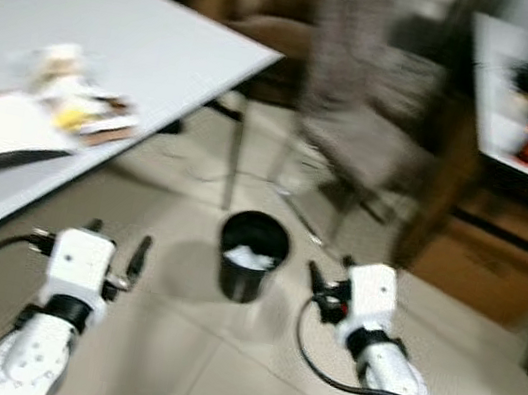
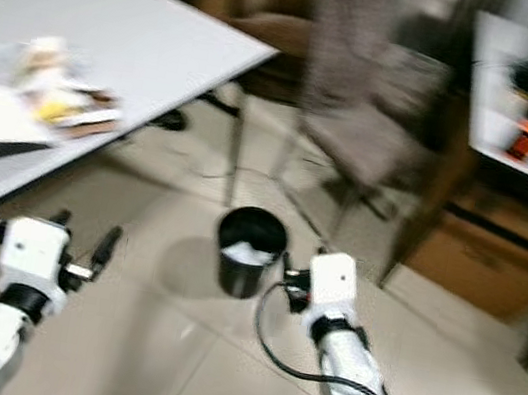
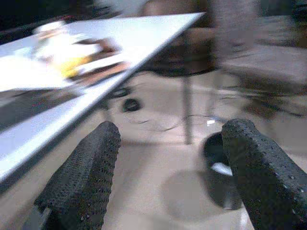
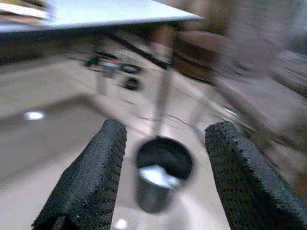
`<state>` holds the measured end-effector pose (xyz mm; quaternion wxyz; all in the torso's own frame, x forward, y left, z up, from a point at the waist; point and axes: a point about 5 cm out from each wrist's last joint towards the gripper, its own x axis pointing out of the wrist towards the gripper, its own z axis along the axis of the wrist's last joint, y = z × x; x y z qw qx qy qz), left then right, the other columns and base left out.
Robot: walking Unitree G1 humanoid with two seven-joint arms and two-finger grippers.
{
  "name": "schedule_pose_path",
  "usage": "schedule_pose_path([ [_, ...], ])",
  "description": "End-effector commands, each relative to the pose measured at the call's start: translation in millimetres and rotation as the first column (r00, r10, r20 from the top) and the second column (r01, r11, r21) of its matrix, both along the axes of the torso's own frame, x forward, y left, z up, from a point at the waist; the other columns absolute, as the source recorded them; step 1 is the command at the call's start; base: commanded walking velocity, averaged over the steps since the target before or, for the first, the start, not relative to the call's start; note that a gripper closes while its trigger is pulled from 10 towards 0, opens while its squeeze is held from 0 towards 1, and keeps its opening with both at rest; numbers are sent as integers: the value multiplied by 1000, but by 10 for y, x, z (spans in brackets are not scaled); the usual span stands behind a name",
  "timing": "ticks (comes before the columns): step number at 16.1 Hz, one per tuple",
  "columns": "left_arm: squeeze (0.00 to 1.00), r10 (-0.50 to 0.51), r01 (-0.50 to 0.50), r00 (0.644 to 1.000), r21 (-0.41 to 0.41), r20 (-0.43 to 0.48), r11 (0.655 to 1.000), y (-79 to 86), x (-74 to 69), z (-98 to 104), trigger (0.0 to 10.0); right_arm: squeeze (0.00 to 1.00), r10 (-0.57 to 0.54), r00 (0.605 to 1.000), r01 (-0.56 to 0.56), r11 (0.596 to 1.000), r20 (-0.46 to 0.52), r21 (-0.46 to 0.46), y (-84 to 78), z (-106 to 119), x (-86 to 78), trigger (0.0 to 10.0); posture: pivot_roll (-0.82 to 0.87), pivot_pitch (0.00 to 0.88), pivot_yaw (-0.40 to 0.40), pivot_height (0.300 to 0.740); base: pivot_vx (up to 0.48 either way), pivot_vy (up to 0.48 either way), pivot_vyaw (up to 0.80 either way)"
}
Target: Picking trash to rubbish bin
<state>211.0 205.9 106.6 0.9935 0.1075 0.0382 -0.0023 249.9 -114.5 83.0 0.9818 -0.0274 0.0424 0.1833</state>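
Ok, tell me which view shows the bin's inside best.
The left eye view: the bin stands whole on the floor, white trash visible inside. The right eye view matches. The right wrist view frames it blurred between the fingers; the left wrist view hides part behind a finger.

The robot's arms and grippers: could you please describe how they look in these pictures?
Both arms are silver-white with a black joint ring below a boxy white wrist block. A black cable loops beside each. The left gripper and right gripper each have two long black fingers, whose pads are rough and pebbled.
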Motion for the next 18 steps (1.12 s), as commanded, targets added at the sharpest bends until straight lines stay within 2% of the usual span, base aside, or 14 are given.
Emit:
schedule_pose_path([
  [1, 0, 39, -39, 999, -12, 24, 999, 20, 32, 102, 10000, 0, 26, 999, -27, 1000, 43, 10, 26, 119, 34, 10000, 52, 0, -56, 740, 0, 0, 800],
  [3, 0, 70, -69, 997, -37, 15, 997, 25, 72, 131, 10000, 0, 46, 998, -47, 999, 40, 8, 66, 107, 21, 10000, 47, 0, -51, 740, 0, 0, 800],
  [5, 0, 51, -51, 998, -8, 30, 999, -11, 113, 169, 10000, 0, 46, 998, -46, 999, 39, 11, 67, 110, 18, 10000, 45, 0, -46, 740, 0, 0, 800],
  [7, 0, -14, 15, 999, -13, 39, 1000, -128, 202, 203, 10000, 0, 2, 999, -2, 1000, 34, 15, -7, 95, 17, 10000, 34, 0, -33, 740, 0, 0, 800],
  [9, 0, -39, 41, 998, -29, 51, 999, -185, 263, 242, 10000, 0, -34, 999, 33, 999, 38, 21, -64, 99, 16, 10000, 24, 0, -23, 740, 0, 0, 800],
  [12, 0, -73, 76, 996, -43, 57, 996, -249, 346, 287, 10000, 0, -74, 997, 74, 997, 30, 18, -120, 71, -9, 10000, 16, 0, -6, 740, 0, 0, 0],
  [18, 0, -62, 63, 997, -27, 37, 998, -162, 322, 268, 10000, 0, -20, 999, 20, 1000, 24, -1, -25, 41, -78, 10000, 16, 0, -3, 740, 228, 0, 0],
])
